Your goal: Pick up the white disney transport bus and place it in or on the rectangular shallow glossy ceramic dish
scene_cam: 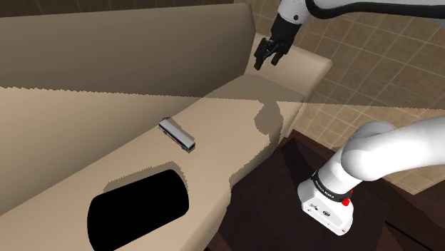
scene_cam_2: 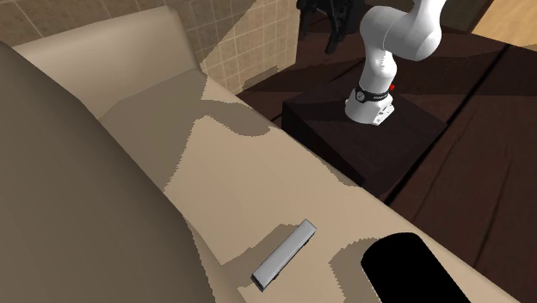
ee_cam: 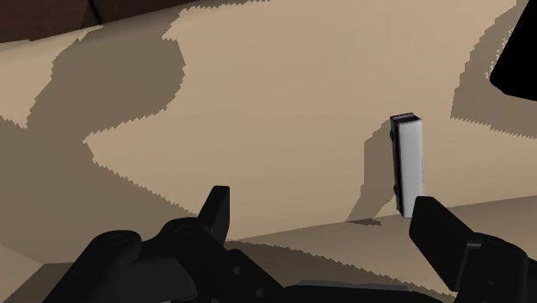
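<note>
Currently approach step; your end effector (scene_cam: 266, 60) open, empty, well apart from bus (scene_cam: 177, 135); next, descend and straddle its narrow sides.

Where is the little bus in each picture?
Shoulder view: the bus sits mid-picture, up and right of the black area.
Second exterior view: the bus lies low down, left of the black area.
Wrist view: the bus stands just beyond the open jaws, between them and the black area.
Shared landmark: the black area.
</note>
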